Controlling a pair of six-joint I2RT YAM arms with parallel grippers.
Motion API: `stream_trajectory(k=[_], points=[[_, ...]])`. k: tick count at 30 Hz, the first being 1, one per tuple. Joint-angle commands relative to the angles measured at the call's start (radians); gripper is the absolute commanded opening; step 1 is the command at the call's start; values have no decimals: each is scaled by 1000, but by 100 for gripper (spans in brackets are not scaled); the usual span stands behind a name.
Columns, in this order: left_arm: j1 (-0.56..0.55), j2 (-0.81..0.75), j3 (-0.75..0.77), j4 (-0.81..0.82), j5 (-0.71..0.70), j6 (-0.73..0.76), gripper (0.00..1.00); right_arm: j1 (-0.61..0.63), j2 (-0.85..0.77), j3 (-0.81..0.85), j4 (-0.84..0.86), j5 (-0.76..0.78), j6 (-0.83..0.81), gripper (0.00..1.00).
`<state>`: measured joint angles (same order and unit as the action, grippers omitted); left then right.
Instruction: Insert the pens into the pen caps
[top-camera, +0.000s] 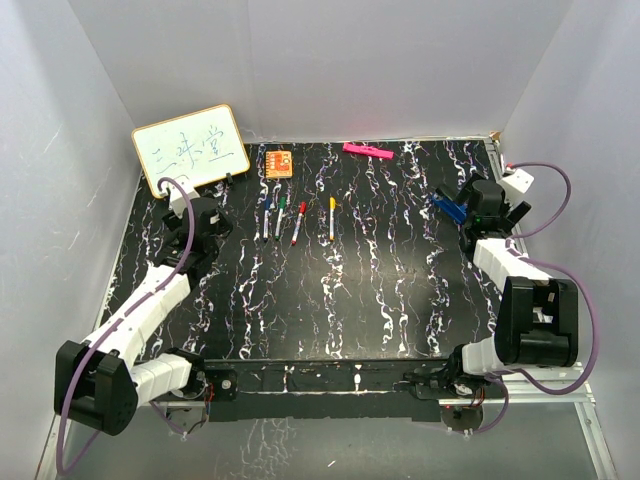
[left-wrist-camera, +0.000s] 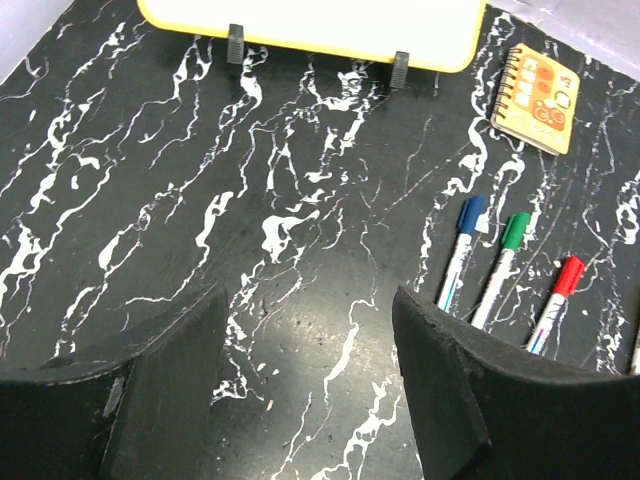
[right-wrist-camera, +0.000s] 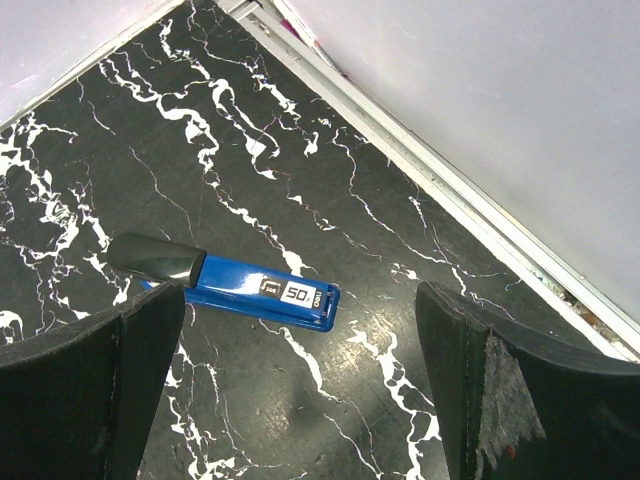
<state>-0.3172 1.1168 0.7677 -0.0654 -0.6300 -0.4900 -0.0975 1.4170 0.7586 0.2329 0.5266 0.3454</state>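
Observation:
Several white-barrelled pens lie side by side at the back middle of the table: one with a blue end (top-camera: 266, 218), a green one (top-camera: 281, 214), a red one (top-camera: 299, 223) and a yellow one (top-camera: 332, 217). The left wrist view shows the blue (left-wrist-camera: 460, 250), green (left-wrist-camera: 500, 262) and red (left-wrist-camera: 555, 298) ones at its right. Each coloured end looks like a cap seated on its pen; I see no loose caps. My left gripper (top-camera: 212, 218) (left-wrist-camera: 308, 300) is open and empty, left of the pens. My right gripper (top-camera: 487, 205) (right-wrist-camera: 300, 295) is open and empty at the far right.
A blue stapler (right-wrist-camera: 240, 285) (top-camera: 448, 208) lies just left of my right gripper. A whiteboard (top-camera: 190, 150) on feet stands at the back left, an orange notebook (top-camera: 279, 162) (left-wrist-camera: 537, 98) behind the pens, a pink bar (top-camera: 367, 151) at the back edge. White walls enclose the table.

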Motion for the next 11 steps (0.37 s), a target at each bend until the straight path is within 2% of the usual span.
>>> stream_trajectory(k=[1,7,11], points=[[0,-34,22,-32,-66,-5,66,1,-30,-10,95,-15,-8,98],[-1,-18,41,-87,-108,0,61,1,-35,-38,133,-27,-26,98],[-1,-10,41,-65,-69,6,65,2,-37,-50,152,-31,-38,98]])
